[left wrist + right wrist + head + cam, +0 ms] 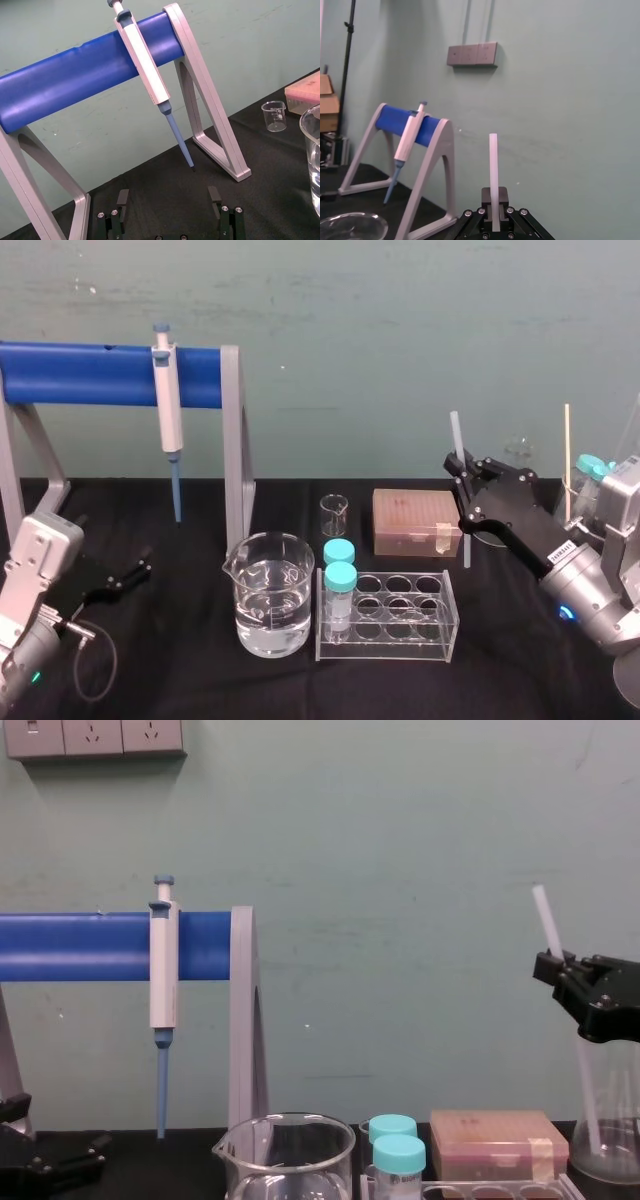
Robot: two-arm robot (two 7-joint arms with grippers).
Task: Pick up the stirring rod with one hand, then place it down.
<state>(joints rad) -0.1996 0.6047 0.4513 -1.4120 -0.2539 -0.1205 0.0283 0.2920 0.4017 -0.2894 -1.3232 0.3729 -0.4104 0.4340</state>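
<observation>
My right gripper (460,472) has its jaws clamped on the stirring rod (455,435), held near upright. The pickup looks done and setting it down is left. My left gripper (125,577) sits parked, jaws apart.

No readable text (white label (561,552) on right gripper (461,476) too small)

The right hand (462,478) covers the middle of the stirring rod (456,435); in the right wrist view its lower length is hidden in the grip. The blue bar (90,375) runs off the head view's left edge.
</observation>
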